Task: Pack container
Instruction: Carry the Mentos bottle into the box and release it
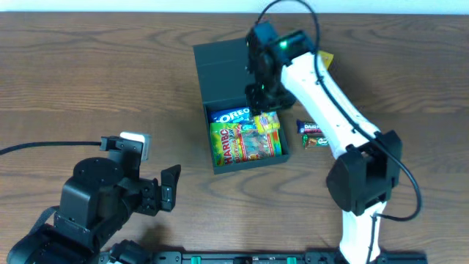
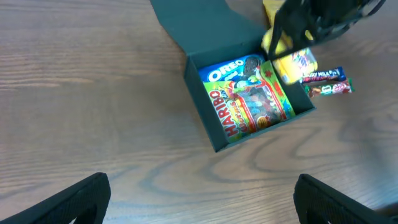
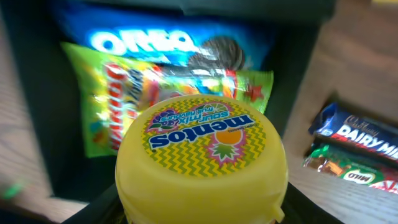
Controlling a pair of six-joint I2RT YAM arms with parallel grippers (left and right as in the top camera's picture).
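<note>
My right pincer [image 1: 262,110] pinches the Mentos tub [image 3: 202,152] above the open container [image 1: 220,73] on the desk [image 1: 88,73], near its right wall; best, I judge, to centre over the Haribo bag [image 1: 245,144], lower until the tub rests flat, then let go without clipping that wall.

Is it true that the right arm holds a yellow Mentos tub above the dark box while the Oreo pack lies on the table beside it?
No. The Oreo pack lies inside the container, beside the Haribo bag, as the overhead view shows. The right gripper does hold the Mentos tub above it.
</note>
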